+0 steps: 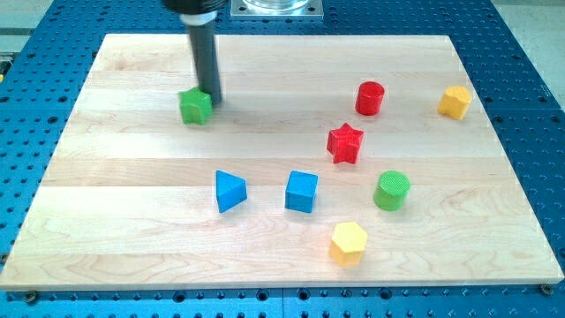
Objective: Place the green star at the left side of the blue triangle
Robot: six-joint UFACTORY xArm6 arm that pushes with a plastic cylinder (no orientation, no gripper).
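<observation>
The green star [195, 107] lies in the upper left part of the wooden board [132, 177]. My tip [213, 99] is right at the star's upper right edge, touching or almost touching it. The blue triangle [229, 192] lies lower on the board, below and a little to the right of the green star, well apart from it.
A blue cube [301, 192] sits right of the triangle. A red star [345, 143], a red cylinder [370, 98], a green cylinder [391, 191], a yellow hexagon [349, 243] and a yellow heart [455, 102] lie on the right half.
</observation>
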